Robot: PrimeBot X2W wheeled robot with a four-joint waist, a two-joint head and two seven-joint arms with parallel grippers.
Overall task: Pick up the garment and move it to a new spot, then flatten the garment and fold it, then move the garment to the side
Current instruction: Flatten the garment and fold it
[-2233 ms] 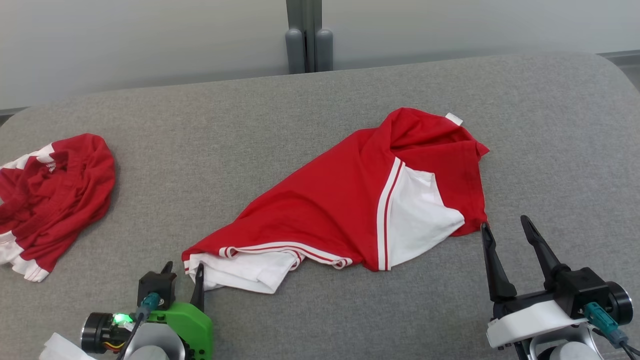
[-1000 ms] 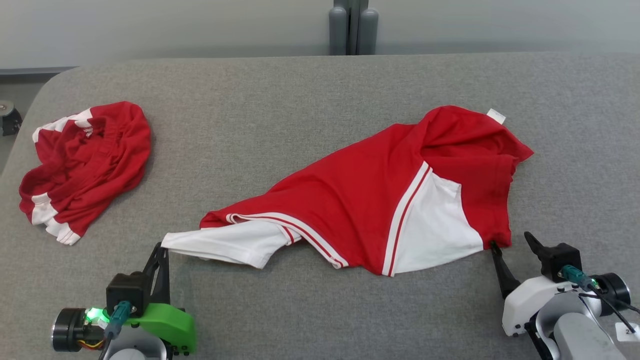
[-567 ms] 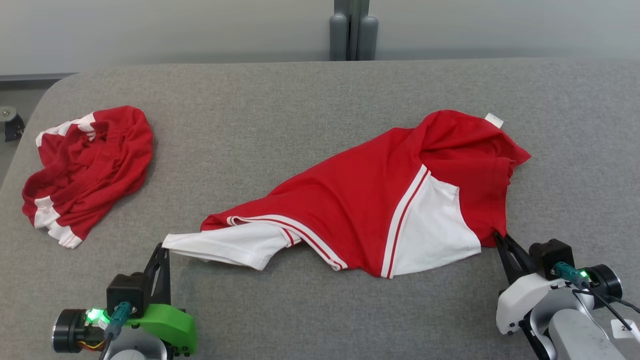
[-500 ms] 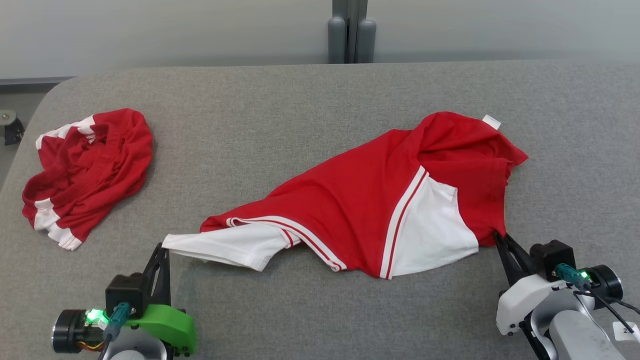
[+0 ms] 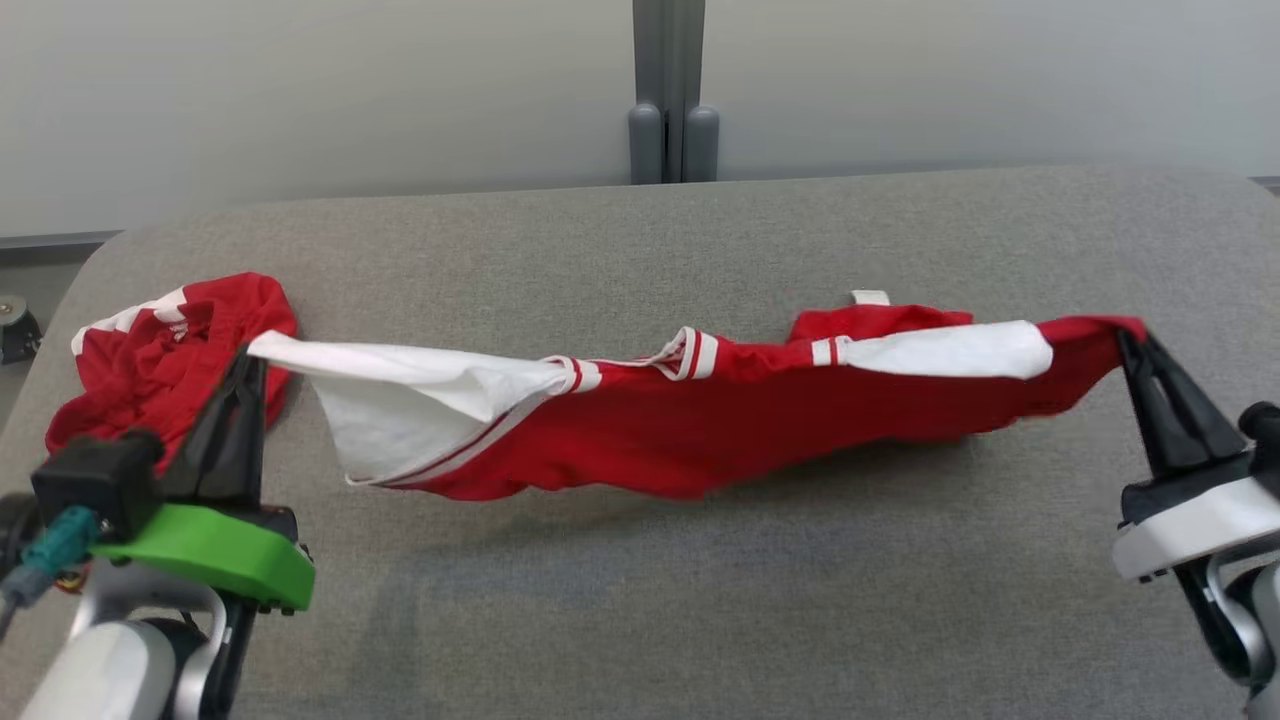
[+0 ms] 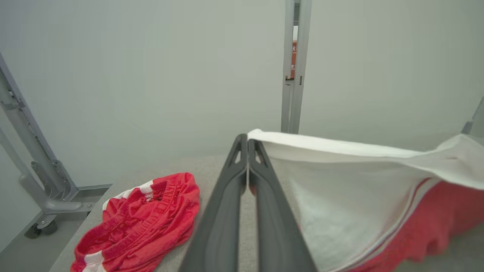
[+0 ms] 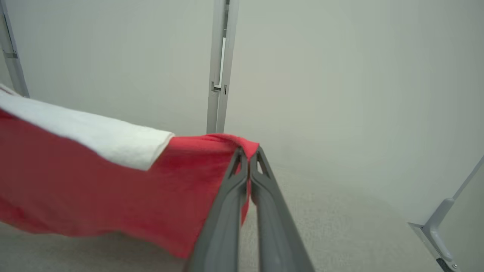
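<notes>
- We see the garment strung out between our two grippers, raised over the grey padded surface and sagging in the middle, with a shadow under it.
- Our left gripper is clenched on the outer edge of a white sleeve. In the left wrist view the two dark fingers press together, with the white cloth caught at their tips.
- Our right gripper is clenched on a red corner of the garment. The right wrist view shows red cloth pinched between the fingertips and draping away to that view's left.
- From the left end the cloth runs white, then crosses the red-and-white seam stripes into the red body. A second white sleeve lies along the top edge towards the right.
- The small white neck tag stands up behind the top edge, right of centre.
- We cannot tell for sure whether the lowest red fold touches the surface or hangs just above it.
- A smaller red garment with white bands lies crumpled at the left end of the surface, just behind our left gripper.
- A grey post rises against the pale wall beyond the far edge.
</notes>
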